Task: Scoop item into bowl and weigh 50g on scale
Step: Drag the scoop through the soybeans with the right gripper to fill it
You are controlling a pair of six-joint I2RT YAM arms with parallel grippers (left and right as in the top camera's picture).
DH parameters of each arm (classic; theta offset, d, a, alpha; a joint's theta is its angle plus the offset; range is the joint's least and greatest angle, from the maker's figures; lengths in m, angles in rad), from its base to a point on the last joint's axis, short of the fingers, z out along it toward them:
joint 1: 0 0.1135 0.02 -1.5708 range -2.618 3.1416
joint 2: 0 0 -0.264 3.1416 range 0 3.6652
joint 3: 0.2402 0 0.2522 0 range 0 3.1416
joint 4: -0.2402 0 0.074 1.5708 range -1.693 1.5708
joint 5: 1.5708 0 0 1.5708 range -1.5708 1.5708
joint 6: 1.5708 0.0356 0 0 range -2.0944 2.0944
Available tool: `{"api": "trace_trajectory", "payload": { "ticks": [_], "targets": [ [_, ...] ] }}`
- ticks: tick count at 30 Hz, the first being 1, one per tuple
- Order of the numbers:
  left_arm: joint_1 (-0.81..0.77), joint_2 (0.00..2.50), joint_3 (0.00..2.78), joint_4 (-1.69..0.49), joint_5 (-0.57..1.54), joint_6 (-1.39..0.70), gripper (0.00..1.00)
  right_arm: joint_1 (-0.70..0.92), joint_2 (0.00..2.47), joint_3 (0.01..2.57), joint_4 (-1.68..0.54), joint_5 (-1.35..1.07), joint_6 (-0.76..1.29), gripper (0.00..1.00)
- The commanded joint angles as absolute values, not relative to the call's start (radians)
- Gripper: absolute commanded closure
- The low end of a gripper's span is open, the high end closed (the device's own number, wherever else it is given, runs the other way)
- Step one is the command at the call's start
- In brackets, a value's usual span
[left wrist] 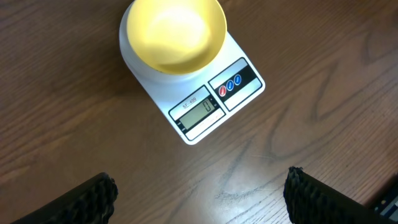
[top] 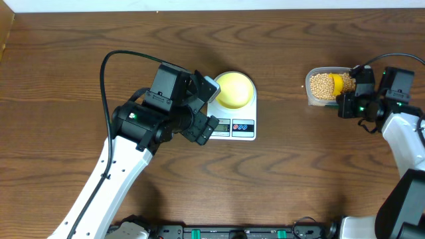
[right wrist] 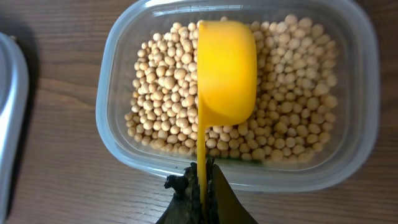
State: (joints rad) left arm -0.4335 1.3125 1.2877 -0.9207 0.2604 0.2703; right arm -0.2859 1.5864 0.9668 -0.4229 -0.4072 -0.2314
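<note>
- The left gripper [top: 210,106] hangs over the wooden table [top: 299,172] with its jaws spread wide and nothing between them. In the left wrist view its two black fingertips [left wrist: 90,198] sit at the bottom corners, well apart.
- The white digital kitchen scale [left wrist: 205,127] lies just ahead of that gripper, roughly centred on the gap between the fingers and not touched by them.
- The edge of the scale nearest the left gripper carries the grey LCD display [left wrist: 200,107], which reads zero. The round buttons [left wrist: 231,85] sit beside it.
- The pale-yellow bowl [left wrist: 174,34] stands on the far half of the scale, beyond the display as seen from the left gripper. Its inside looks bare.
- The right gripper [right wrist: 202,186] is clamped tight on the thin handle of a bright yellow scoop [right wrist: 225,71]. The handle shows edge-on between the fingers.
- The scoop's cup reaches straight out ahead of the right fingertips, over the clear plastic tub [right wrist: 115,93]. Whether the cup is pressed into the contents cannot be told.
- The dried soybeans [right wrist: 161,93] fill the tub on all sides of the cup, directly ahead of the right gripper.
- From overhead, the tub [top: 309,93] sits just in front of the right gripper [top: 353,87] and well apart from the scale [top: 232,129] and the left gripper.
</note>
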Motion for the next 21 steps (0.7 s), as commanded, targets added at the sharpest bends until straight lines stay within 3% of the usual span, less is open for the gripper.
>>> {"api": "trace_trajectory", "payload": {
  "ticks": [1,21],
  "targets": [
    [-0.430,1.304,1.286,-0.927,0.265,0.287,0.12,-0.310,1.616,0.984,-0.430,-0.512,-0.240,0.99],
    [-0.430,1.304,1.286,-0.927,0.265,0.287,0.12,-0.375,1.635,0.984,-0.450,-0.644,-0.229,0.99]
  ]
}}
